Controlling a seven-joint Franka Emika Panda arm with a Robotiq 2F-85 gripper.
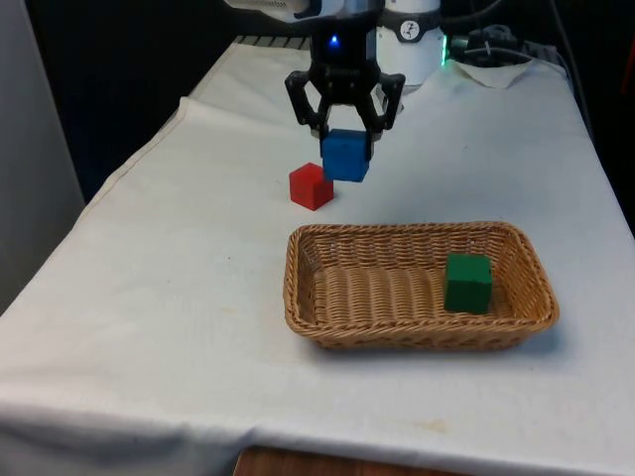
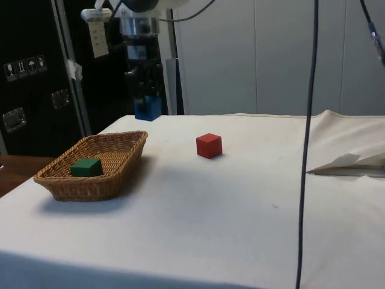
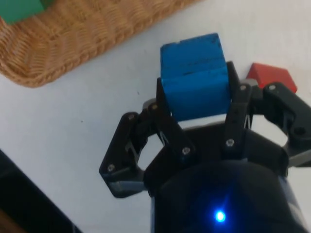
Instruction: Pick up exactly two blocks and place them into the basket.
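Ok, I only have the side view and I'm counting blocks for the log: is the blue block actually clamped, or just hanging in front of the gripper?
Observer: Clamped. In the wrist view the gripper has a finger on each side of the blue block.
Operator: Is it over the basket yet?
Observer: No. In the front view the blue block hangs beyond the basket, above bare cloth beside the red block.
Operator: And the green one, where in the basket?
Observer: The front view puts the green block towards the basket's end on the front view's right, upright on the weave.
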